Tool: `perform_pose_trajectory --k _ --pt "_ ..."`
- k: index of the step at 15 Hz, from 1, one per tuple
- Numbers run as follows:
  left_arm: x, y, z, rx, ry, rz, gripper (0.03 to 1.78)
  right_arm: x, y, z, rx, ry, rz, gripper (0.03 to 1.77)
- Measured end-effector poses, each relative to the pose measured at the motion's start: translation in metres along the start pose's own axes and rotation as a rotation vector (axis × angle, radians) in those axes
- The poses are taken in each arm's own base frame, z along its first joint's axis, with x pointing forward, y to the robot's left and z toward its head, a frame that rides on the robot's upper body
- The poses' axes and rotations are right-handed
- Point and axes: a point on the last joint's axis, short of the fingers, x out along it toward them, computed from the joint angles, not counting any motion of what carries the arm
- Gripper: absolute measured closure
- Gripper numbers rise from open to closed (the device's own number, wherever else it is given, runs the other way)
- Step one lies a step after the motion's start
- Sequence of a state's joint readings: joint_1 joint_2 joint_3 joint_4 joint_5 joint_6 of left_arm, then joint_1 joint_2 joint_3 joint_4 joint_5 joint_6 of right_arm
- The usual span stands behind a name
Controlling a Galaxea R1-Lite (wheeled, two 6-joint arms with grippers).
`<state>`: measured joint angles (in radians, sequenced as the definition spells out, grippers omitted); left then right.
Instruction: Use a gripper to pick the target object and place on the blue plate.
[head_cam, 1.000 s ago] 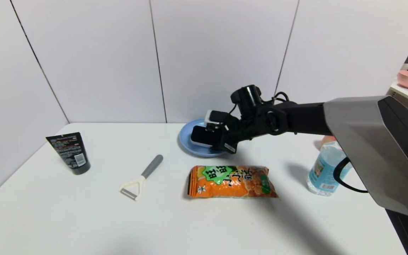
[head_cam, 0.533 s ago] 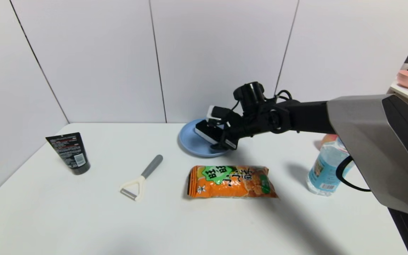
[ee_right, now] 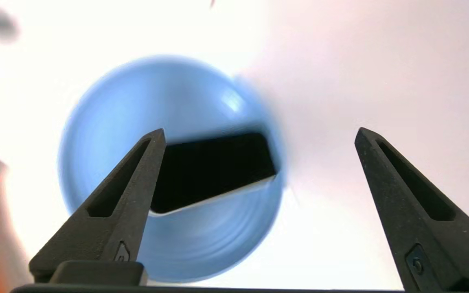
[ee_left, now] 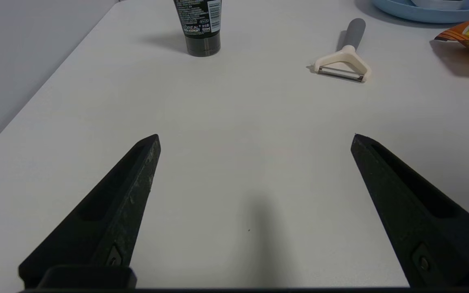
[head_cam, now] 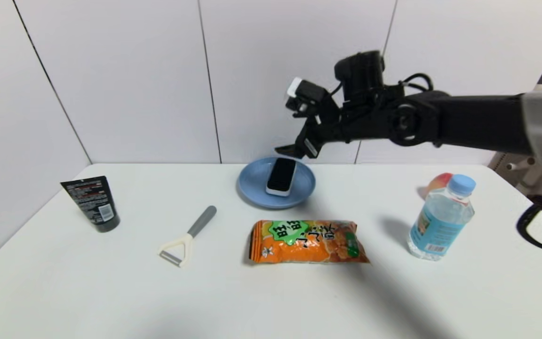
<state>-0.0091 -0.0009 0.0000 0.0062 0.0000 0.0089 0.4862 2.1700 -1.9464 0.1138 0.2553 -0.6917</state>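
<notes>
Our left gripper idles open over the near tabletop. Farther off, the black-topped block rests on the blue plate, long axis pointing roughly away from us; our nearer right gripper hangs above, spread and empty, so we judge only withdrawal remains.

The big, flat, white worktop has a round, light-blue plastic plate near its back edge. In front of the plate is a shiny orange snack bag. To the left lies a peeler with a grey handle and cream head. Farther left, a black squeeze tube stands on its cap. On the right are a clear bottle with a blue cap and label and, just behind it, a round, reddish fruit.
</notes>
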Motion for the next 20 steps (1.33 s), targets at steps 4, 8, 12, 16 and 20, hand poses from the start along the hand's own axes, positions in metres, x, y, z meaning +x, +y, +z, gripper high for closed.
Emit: perform_pose_trajectory --k 4,8,12,16,20 --pt "0.000 0.000 0.000 0.001 0.000 0.000 0.12 -0.107 -0.025 0.056 0.192 -0.101 -0.097 0.14" --pt "0.000 0.000 0.000 0.000 0.000 0.000 0.12 -0.227 -0.010 0.041 0.366 -0.055 -0.174 0.12" --pt "0.000 0.000 0.000 0.000 0.000 0.000 0.12 -0.313 0.069 -0.029 0.532 0.158 -0.346 0.11" --pt "0.000 0.000 0.000 0.000 0.000 0.000 0.12 -0.360 0.172 -0.099 0.621 0.316 -0.541 0.11" --pt "0.000 0.000 0.000 0.000 0.000 0.000 0.12 -0.371 0.241 -0.152 0.683 0.256 -0.633 0.11"
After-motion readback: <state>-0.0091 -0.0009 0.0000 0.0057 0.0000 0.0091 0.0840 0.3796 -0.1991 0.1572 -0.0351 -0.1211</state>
